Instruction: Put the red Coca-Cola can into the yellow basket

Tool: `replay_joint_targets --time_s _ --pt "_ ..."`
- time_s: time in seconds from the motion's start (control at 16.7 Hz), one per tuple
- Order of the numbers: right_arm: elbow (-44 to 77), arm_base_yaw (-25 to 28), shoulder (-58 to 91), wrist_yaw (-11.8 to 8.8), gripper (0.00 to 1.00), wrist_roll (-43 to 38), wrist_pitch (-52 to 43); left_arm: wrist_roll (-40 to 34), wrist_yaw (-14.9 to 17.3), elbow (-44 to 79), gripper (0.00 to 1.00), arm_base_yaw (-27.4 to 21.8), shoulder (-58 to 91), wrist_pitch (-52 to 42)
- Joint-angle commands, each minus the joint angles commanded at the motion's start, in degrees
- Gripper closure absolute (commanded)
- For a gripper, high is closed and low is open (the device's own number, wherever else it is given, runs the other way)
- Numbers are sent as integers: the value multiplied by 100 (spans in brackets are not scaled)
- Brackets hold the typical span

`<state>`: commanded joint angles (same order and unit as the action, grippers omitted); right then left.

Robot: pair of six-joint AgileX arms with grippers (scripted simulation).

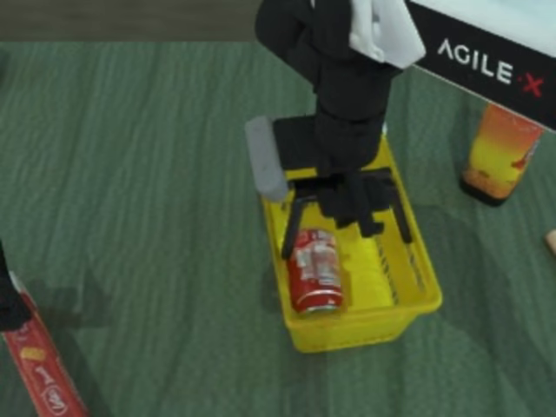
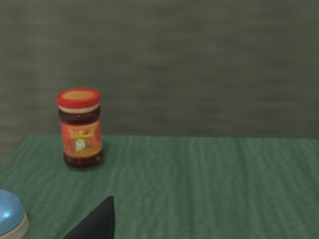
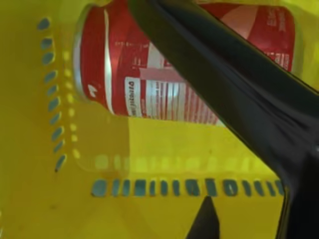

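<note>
The red Coca-Cola can (image 1: 314, 269) lies on its side inside the yellow basket (image 1: 417, 300), against its left wall, with nothing holding it. My right gripper (image 1: 354, 219) is closed on the basket's black handle above the far half, a little beyond the can. The right wrist view shows the can (image 3: 129, 74) on the basket floor (image 3: 164, 149), partly crossed by a black handle (image 3: 234, 94), and one fingertip (image 3: 205, 221) clear of it. My left arm (image 1: 9, 300) is parked at the table's left edge; one fingertip (image 2: 99, 221) shows over bare cloth, and the gripper holds nothing.
A tall bottle with an orange-yellow label (image 1: 499, 156) stands right of the basket. A long red tube (image 1: 39, 365) lies at the front left. The grey piece by the basket's far left corner is part of my right arm. A red-lidded jar (image 2: 79, 129) and a blue object (image 2: 10, 216) show in the left wrist view.
</note>
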<state>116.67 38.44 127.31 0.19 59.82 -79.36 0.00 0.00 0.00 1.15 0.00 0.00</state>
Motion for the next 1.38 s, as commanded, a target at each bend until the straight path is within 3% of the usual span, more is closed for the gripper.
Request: replay_joint_targets --time_s 0.18,0.24,1.38 --pt "0 0 0 0 98 0 0 0 0 0 0 0 0 0" --pt "0 0 0 0 100 0 0 0 0 0 0 0 0 0" --pt "0 0 0 0 100 0 0 0 0 0 0 0 0 0"
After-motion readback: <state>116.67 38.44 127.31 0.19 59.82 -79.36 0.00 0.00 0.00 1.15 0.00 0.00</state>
